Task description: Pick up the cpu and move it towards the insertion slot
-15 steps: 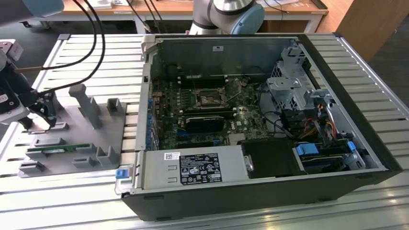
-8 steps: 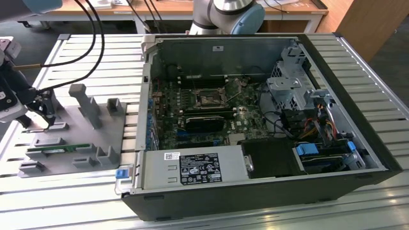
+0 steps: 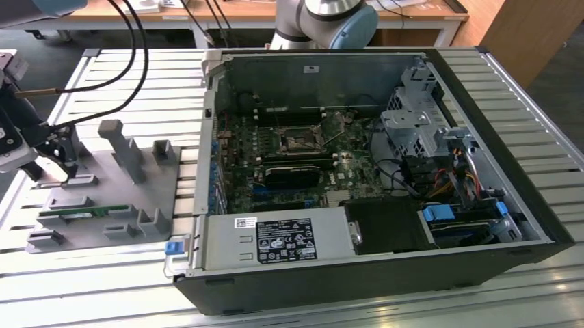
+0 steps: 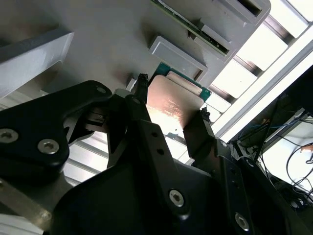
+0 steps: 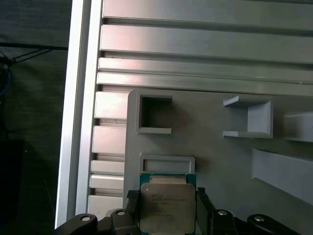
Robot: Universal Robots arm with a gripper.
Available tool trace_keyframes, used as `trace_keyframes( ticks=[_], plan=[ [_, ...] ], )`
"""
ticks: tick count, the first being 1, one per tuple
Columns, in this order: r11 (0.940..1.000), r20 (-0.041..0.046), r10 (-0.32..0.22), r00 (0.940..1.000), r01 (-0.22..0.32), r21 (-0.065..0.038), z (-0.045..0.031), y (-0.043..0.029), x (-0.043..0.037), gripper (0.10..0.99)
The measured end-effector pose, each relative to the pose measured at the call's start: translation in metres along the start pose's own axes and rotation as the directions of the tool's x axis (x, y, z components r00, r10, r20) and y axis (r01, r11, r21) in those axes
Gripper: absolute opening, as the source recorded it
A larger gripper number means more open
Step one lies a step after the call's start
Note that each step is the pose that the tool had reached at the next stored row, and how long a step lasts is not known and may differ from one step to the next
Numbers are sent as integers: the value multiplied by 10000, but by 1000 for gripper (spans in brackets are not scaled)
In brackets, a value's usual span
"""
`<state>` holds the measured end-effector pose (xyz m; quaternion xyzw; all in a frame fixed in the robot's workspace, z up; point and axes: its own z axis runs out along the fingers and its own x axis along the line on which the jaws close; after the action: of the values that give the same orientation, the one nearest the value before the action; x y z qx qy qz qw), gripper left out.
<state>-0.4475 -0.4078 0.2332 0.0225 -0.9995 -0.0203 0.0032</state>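
The cpu [image 5: 166, 208], a flat square chip with a silvery top and a green rim, lies between my two black fingers [image 5: 132, 198] in both wrist views. It sits low over a shallow holder of the grey tray [image 5: 210, 161]. My gripper [image 4: 171, 105] is shut on the cpu [image 4: 172, 98], one finger against each of two opposite edges. In the exterior view my gripper [image 3: 67, 176] stands at the left, down on the tray [image 3: 119, 198]. The insertion slot [image 3: 297, 141], a square socket with a shiny frame, lies on the motherboard inside the open computer case.
The grey tray carries upright posts [image 3: 123, 147] and a long green memory stick [image 3: 82, 213]. The open case [image 3: 474, 137] stands on the exterior view's right on a slatted metal table [image 3: 137, 75], with a power supply [image 3: 273, 240] at its front. Black cables [image 3: 128, 61] hang above the tray.
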Motion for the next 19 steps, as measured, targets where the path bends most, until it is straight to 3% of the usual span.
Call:
trace_keyframes(
  ticks=[19],
  plan=[
    [10000, 0, 0, 10000, 0, 0, -63, 3, 0, 541]
  ],
)
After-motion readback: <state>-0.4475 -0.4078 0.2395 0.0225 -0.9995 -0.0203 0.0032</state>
